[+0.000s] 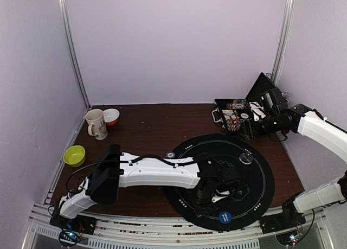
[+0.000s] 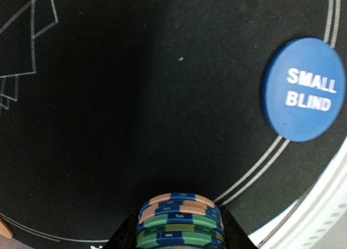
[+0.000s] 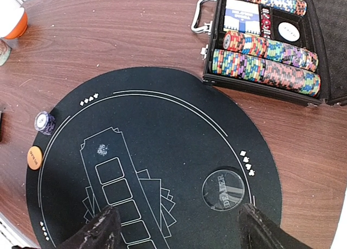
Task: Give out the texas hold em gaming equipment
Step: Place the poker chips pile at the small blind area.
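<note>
Now: chip stack [image 2: 179, 219] sits pinched betw. the left gripper's [image 1: 218, 197] jaws, just over the black mat [image 2: 135, 124] near its near edge, so L arm is clamped on it. Risk: stack is several chips tall, held by its sides only; a tilted or early release could spill it, land it on the blue small-blind disc [image 2: 303, 89] just beside, or leave it across the mat's rim lines. Right gripper [image 3: 179, 232] hangs open & empty by the chip case [image 3: 271, 48] at the tabletop's far-right corner. Room: mat centre is bare; dealer button [image 3: 223, 189], orange disc [image 3: 34, 157] & a second stack [image 3: 44, 122] hug the rim.
</note>
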`<state>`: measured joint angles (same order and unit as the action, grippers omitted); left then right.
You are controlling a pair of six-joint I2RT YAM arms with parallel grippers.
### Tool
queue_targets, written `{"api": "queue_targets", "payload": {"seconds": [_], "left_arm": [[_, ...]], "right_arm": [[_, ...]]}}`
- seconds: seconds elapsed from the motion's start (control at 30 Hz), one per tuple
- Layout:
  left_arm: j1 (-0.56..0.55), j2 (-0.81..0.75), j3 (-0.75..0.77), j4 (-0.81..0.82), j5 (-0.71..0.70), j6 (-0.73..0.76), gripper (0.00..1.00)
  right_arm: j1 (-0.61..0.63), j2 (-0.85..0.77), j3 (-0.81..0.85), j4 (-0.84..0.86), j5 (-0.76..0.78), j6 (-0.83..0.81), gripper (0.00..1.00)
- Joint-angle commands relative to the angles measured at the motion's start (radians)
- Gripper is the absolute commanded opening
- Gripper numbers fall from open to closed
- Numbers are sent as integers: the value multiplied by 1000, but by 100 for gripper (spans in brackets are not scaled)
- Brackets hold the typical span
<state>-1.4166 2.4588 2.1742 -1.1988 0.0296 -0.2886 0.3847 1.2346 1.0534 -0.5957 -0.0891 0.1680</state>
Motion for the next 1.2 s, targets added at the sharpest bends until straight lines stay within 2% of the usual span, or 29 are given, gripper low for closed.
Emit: {"api": "queue_targets", "payload": {"seconds": [0.0,0.07,0.17,0.33,0.47,0.67,0.8,0.93,1.17], "left_arm": [[7,29,29,-24,36,11,0],[8,35,22,-31,28,12,1],[14,39,16,-30,34,21,9],[25,45,22,-25,39,29,31],[33,50,31,-20,24,35,43],[42,77,57,-12,7,44,47],[42,79,55,-10,14,48,56],[43,69,62,0,9,53,58],[44,-1,123,63,33,78,77]], "right_arm": [[-1,-10,-6,-1,-27,3,77],[-1,-9,-5,-1,-30,4,77],[0,-10,-5,-2,-32,4,77],[0,-8,4,-6,-37,4,77],[0,-9,10,-10,-42,3,77],[0,-4,17,-16,-50,7,77],[0,-6,28,-19,-56,4,77],[0,-4,41,-22,-65,5,78],[0,1,66,-47,-70,8,78]]}}
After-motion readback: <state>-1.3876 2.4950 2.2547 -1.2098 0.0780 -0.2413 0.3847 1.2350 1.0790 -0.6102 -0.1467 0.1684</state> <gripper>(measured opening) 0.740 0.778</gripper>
